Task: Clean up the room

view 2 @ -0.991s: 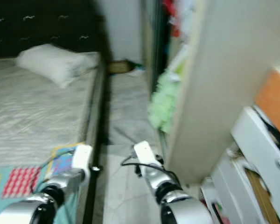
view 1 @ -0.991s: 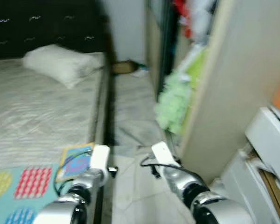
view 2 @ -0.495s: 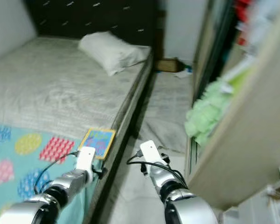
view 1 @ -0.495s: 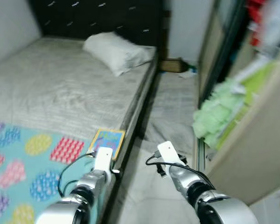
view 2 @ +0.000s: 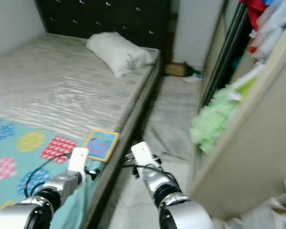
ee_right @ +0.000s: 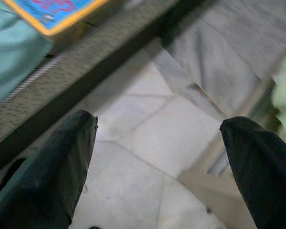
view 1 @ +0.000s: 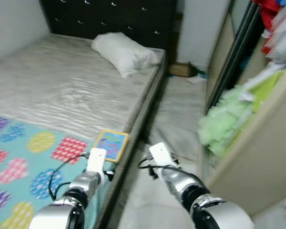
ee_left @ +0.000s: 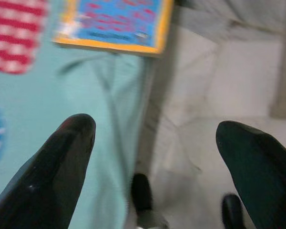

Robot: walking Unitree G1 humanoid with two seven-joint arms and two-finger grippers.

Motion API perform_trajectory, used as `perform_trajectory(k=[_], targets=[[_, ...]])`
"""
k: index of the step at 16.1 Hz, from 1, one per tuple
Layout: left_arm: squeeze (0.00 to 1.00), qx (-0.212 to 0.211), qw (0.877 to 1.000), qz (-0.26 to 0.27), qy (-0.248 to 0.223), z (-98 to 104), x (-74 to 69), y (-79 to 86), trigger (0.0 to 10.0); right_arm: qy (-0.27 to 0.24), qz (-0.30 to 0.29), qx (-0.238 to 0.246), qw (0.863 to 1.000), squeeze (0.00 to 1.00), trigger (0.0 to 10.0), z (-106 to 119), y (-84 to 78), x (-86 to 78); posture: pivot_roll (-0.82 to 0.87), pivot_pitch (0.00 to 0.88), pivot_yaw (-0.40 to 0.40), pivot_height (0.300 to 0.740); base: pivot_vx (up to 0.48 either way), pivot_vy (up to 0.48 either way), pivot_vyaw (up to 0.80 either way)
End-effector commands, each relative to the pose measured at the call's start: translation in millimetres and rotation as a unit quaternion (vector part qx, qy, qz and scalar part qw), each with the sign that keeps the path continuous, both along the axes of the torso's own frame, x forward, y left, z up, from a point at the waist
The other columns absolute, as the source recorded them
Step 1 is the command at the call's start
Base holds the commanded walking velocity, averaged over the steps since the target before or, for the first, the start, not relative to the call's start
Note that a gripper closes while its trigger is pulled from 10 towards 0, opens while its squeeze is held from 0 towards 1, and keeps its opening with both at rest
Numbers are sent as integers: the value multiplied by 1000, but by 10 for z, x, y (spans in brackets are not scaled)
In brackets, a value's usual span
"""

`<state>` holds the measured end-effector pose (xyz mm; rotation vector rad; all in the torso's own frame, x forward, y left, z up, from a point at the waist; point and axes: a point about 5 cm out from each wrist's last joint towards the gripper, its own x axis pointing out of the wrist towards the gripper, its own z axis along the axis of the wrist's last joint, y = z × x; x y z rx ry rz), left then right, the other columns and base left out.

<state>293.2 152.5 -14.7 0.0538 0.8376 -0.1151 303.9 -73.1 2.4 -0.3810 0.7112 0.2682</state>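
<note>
Still scouting: both the left pincer (ee_left: pixel 152 138) and right pincer (ee_right: pixel 157 143) gape wide, empty. Next, likely reach for the book (view 1: pixel 110 144) just ahead of the left pincer on the bed (view 1: pixel 62 90).

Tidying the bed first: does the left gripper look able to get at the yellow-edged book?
Probably yes: the open left gripper hangs just short of the book, which lies uncovered on the blanket.
</note>
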Motion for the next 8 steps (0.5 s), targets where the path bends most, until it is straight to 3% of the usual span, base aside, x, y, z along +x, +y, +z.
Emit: perform_trajectory(k=[1,8], targets=[[0,-5,1000,-5,3,-9,-7,-60,10000,-2,-4,-7,1000,0,10000,12,-67,27,-112,0,-10,740,0,0,800],[0,-5,1000,-4,2,-6,-5,-55,10000,-3,-2,-6,1000,0,10000,14,-58,26,-112,0,-9,740,0,0,800]])
